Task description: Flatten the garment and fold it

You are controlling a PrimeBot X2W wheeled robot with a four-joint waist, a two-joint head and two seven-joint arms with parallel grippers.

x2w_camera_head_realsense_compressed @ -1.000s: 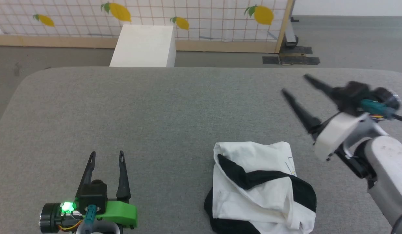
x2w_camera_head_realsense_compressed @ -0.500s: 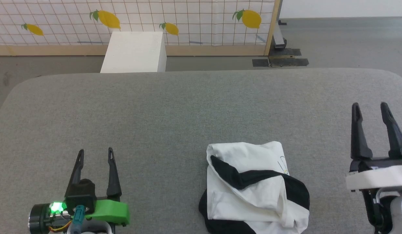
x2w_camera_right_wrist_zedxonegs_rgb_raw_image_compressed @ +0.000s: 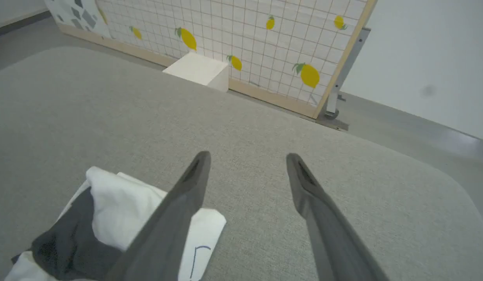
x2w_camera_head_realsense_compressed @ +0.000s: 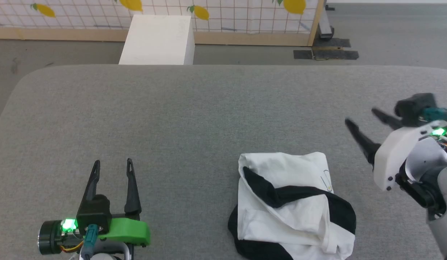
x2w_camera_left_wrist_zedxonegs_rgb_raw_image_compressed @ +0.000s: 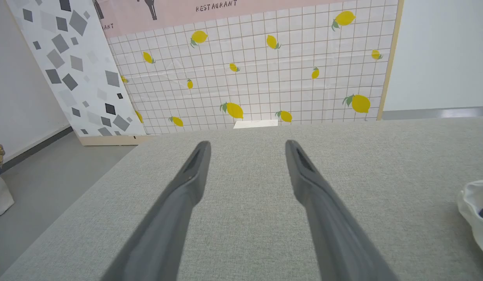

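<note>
Dark jaws on both arms, and you've got them spread wide, each pair holding nothing. Your left gripper (x2w_camera_head_realsense_compressed: 113,161) sits low at the near left of the table (x2w_camera_head_realsense_compressed: 194,108). Its fingers point straight away from you over bare grey fabric, and a green light (x2w_camera_head_realsense_compressed: 68,224) glows at its wrist.

Your right gripper (x2w_camera_head_realsense_compressed: 361,116) is over at the right edge, tilted, fingers angled up and to the left above the tabletop. In the right wrist view one finger crosses in front of a corner of the T-shirt (x2w_camera_head_realsense_compressed: 292,206). The head view puts those tips past the shirt and off to its right, not touching it.

The T-shirt lies in a bunched, roughly folded heap at the near edge of the table, right of centre. It's between your two grippers and closer to the right one. White body on top, a black band curving across it, more black spilling out at the lower left. A small thin mark shows near its upper right corner.

Past the table's far edge, a white box (x2w_camera_head_realsense_compressed: 158,39) stands on the grey floor (x2w_camera_head_realsense_compressed: 389,36) against a gridded panel (x2w_camera_head_realsense_compressed: 245,11) printed with lemons.
</note>
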